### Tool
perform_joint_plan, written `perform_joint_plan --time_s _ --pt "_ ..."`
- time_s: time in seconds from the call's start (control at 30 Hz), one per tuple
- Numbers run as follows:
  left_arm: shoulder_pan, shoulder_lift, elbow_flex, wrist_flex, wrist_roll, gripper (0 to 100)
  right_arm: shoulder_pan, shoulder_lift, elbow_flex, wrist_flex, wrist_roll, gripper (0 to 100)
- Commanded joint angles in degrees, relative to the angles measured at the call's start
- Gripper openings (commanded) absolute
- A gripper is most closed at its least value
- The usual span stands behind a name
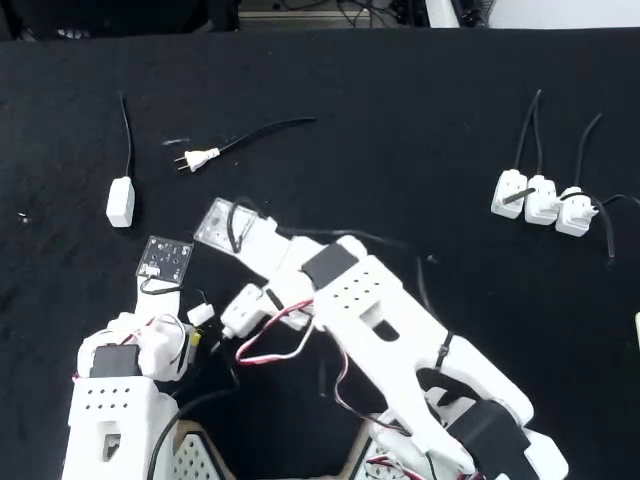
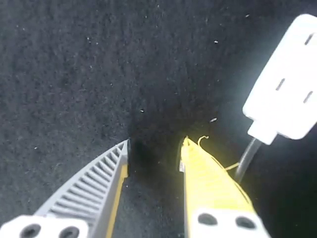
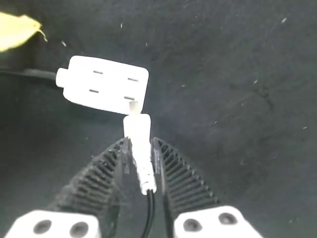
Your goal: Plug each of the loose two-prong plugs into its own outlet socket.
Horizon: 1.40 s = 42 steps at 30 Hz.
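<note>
The right gripper point(image 3: 138, 144) pinches a white plug point(image 3: 137, 130) by its back end, so the prongs stick out in front. The prongs touch the outlet socket point(image 3: 104, 89) by a corner slot. I cannot tell if they are in. This is near, left of the middle. The left gripper point(image 2: 156, 144) is part open and holds nothing. It sits just beside the socket, maybe to stop it sliding. Another loose plug point(image 1: 200, 158) lies far away on the left.

Bright, even overhead light; whites glare slightly, shadows faint and soft.
</note>
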<state>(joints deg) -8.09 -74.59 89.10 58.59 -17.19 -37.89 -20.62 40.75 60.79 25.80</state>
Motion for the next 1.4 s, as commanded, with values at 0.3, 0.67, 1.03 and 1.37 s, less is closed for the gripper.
perform_joint_plan --time_s 0.3,0.67,1.03,1.37 --pt "0.04 0.62 -1.71 -0.35 -0.53 18 1.05 17.63 -32.66 25.76 -1.05 1.0" --pt "-11.65 0.62 -3.47 -0.53 1.23 18 -2.90 32.57 -46.46 31.21 -6.07 1.0" --pt "-24.40 0.53 -7.08 -0.35 5.45 18 -3.52 44.00 -59.38 38.07 -5.89 1.0" --pt "-18.24 0.53 -7.08 -0.26 5.36 18 -1.41 31.16 -53.32 38.77 -1.49 1.0"
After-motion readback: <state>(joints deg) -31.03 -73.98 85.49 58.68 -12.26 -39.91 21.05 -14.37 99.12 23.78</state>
